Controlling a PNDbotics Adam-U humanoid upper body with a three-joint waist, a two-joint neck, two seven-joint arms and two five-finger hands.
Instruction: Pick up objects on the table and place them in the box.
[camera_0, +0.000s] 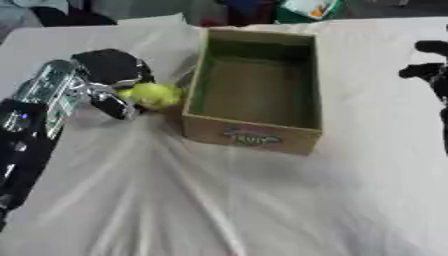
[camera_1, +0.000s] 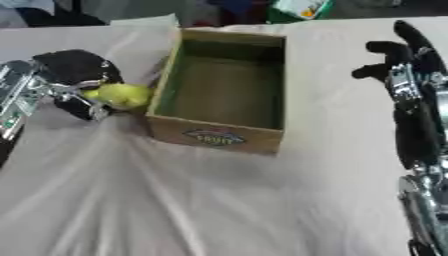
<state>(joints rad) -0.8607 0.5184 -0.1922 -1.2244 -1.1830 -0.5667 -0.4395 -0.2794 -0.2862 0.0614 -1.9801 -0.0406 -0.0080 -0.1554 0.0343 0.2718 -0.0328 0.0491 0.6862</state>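
Left eye view shows the left hand (camera_0: 109, 82) coming in from the left side with its fingers curled round a small yellow-green object (camera_0: 153, 95), rounded and too blurred to name. The object sits pinched at the fingertips, just outside the left wall of the cardboard box (camera_0: 254, 131) and below its rim. Holding it at the tips rather than deep in the palm looks sensible: it leaves the thing free to drop cleanly once it is over the opening. The box stands open-topped in the middle of the desk (camera_0: 219, 210), which is covered by a wrinkled white cloth, and its inside looks bare from here. My reading is that the carry is not nearly over, with the lift above the wall, the short move across and the release left.

Right eye view shows the right hand (camera_1: 404, 60) at the right edge, well apart from the box, fingers up and relaxed, carrying nothing. It appears parked there to stay out of the way of the working arm. From this side too, the held object lies beside the box's near-left corner, not yet above the opening.
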